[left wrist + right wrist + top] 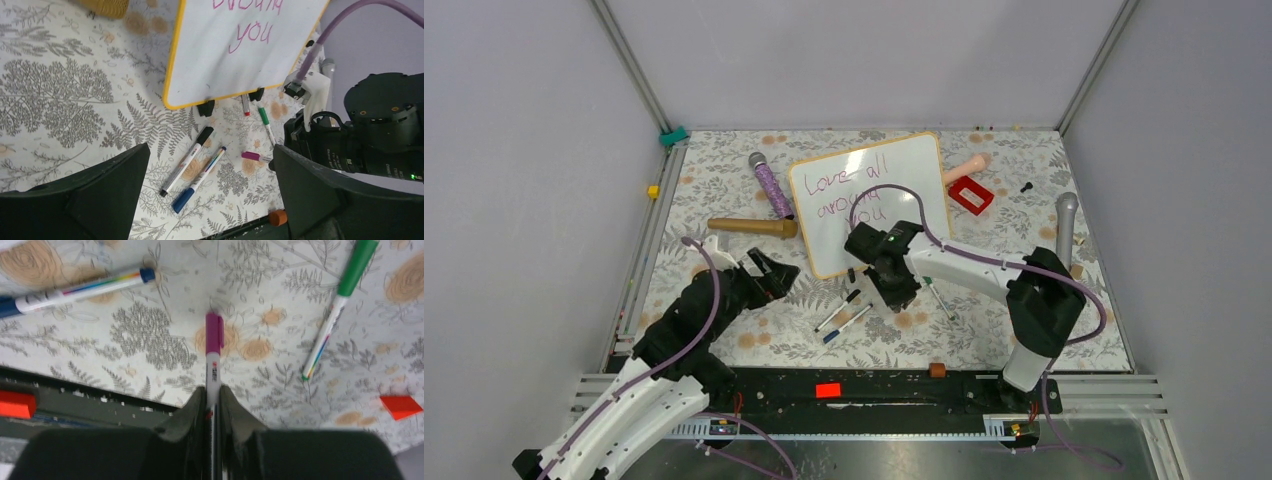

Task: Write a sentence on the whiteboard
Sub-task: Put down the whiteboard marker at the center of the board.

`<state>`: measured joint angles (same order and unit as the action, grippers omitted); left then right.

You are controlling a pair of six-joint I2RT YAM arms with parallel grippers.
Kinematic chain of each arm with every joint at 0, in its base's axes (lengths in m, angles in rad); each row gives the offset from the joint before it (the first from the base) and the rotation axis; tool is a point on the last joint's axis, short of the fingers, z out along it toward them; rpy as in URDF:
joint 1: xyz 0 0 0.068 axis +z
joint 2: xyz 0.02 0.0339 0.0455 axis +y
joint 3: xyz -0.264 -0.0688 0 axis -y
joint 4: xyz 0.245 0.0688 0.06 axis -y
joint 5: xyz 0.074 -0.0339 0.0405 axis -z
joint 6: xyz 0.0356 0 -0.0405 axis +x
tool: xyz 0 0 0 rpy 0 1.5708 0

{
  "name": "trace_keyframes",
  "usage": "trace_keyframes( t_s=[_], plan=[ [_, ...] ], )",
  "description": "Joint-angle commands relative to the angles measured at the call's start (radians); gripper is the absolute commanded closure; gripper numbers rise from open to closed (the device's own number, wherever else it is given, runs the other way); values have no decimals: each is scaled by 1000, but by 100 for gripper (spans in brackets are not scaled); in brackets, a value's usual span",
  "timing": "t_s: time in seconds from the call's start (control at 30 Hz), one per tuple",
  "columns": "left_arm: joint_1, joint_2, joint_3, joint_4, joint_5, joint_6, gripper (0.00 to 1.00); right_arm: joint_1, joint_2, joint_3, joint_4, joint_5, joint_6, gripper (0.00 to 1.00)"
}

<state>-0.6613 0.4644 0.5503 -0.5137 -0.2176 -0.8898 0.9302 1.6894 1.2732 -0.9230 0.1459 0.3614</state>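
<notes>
The whiteboard (908, 168), white with a thin orange frame, lies tilted at the middle back of the floral table. The sentence (844, 196) reads "Love all around you" in pink cursive; in the left wrist view the whiteboard (210, 65) shows the word "you" (254, 34) and two black clips on its near edge. My right gripper (896, 288) hovers just in front of the board, shut on a purple-capped marker (213, 342) that points away over the cloth. My left gripper (774, 275) is open and empty, to the left of the board; my left gripper (211, 149) faces loose markers.
A black marker (187, 159), a blue marker (198, 179), a green marker (264, 119) and a red-tipped marker (245, 105) lie in front of the board. A purple microphone (770, 186), gold microphone (754, 227), grey microphone (1066, 222) and red box (970, 195) surround it.
</notes>
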Motion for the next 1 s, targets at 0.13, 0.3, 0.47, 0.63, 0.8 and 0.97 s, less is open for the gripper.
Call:
trace_keyframes(
  t_s=[0.13,0.3,0.47,0.63,0.8,0.97],
  plan=[
    [4,-66,-63,127,-71,162,2,-12,-64,-92,121,31,48,100],
    [3,-59,-101,188,-150,209,1,-67,-295,-237,289,23,8,100],
    [3,-101,-204,344,-232,255,1,-94,-379,-370,532,-56,-44,50],
    [4,-106,-267,457,-268,323,1,-141,-412,-443,631,-69,-18,25],
    [3,-58,-288,558,-320,410,1,-190,-520,-512,671,24,5,22],
    [4,1,-331,740,-413,643,1,-281,-697,-616,746,160,-40,24]
  ],
)
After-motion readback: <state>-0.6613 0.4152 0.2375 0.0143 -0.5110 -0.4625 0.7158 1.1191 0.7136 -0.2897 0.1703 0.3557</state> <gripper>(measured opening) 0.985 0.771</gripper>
